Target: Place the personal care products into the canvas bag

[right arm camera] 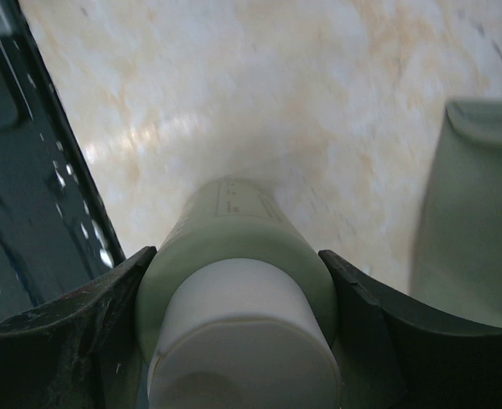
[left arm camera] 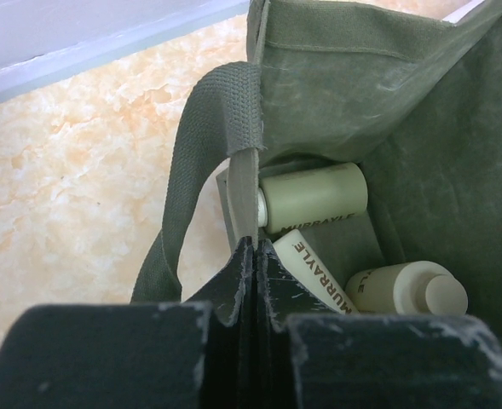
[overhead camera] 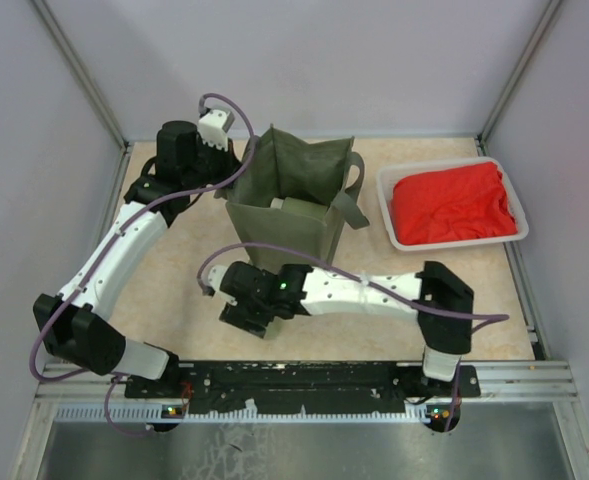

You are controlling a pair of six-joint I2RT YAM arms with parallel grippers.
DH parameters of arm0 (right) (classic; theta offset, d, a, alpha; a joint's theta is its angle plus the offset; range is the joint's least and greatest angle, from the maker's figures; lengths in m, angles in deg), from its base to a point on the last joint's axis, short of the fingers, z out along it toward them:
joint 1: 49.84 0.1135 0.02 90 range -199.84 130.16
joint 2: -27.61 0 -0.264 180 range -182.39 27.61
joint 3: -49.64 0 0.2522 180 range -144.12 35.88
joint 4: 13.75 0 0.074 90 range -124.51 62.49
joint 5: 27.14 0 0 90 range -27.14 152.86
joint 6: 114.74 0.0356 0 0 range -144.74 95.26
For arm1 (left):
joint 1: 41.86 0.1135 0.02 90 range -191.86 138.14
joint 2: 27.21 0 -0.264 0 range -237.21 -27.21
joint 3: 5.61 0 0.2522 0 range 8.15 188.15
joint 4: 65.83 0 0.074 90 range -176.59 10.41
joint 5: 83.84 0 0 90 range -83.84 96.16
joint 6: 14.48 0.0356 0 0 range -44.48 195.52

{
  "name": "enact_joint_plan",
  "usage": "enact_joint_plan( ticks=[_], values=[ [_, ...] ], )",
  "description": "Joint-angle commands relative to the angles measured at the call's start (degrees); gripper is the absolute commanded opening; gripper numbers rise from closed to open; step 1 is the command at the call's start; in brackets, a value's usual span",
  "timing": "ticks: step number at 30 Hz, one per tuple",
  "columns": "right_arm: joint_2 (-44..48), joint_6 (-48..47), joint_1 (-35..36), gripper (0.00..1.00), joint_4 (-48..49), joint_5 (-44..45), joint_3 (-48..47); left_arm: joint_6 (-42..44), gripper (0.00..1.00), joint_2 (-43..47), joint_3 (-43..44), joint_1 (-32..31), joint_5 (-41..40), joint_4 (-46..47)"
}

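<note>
The olive canvas bag (overhead camera: 292, 200) stands open at the table's middle back. Three pale bottles (left arm camera: 314, 198) lie inside it, seen in the left wrist view. My left gripper (left arm camera: 256, 247) is shut on the bag's left rim by a strap handle (left arm camera: 208, 145) and holds it. My right gripper (right arm camera: 238, 273) is shut on a pale green bottle (right arm camera: 238, 264) with a cream cap, held above the table in front of the bag. In the top view the right gripper (overhead camera: 244, 310) hides that bottle. The bag's corner (right arm camera: 476, 230) shows at the right of the right wrist view.
A white tray (overhead camera: 386, 190) holding red cloth (overhead camera: 452, 202) sits at the back right. A black rail (overhead camera: 304, 378) runs along the near edge. Grey walls enclose the table on three sides.
</note>
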Motion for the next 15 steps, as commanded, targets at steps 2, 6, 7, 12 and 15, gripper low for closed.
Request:
enact_joint_plan(
  ticks=[2, 6, 7, 12, 15],
  values=[
    [18.8, 9.0, -0.7, 0.0, -9.1, 9.2, -7.8, -1.1, 0.0, 0.0, 0.0, 0.9, 1.9, 1.6],
    [25.4, 12.2, -0.7, 0.0, -14.7, 14.9, -15.1, -2.1, 0.0, -0.1, -0.9, 1.0, 3.6, 3.4],
    [26.7, 12.3, -0.7, 0.0, -15.1, 16.4, -16.5, -2.2, 0.0, -0.3, -0.9, 0.9, 3.9, 3.4],
    [28.5, 8.4, -0.7, 0.0, -16.9, 25.7, -22.9, -2.6, 0.0, -0.7, -1.0, 0.9, 5.0, 4.0],
    [27.3, 4.1, -0.7, 0.0, -15.8, 31.2, -25.8, -2.9, 0.0, -0.7, -1.4, 0.9, 5.5, 4.1]
  ],
)
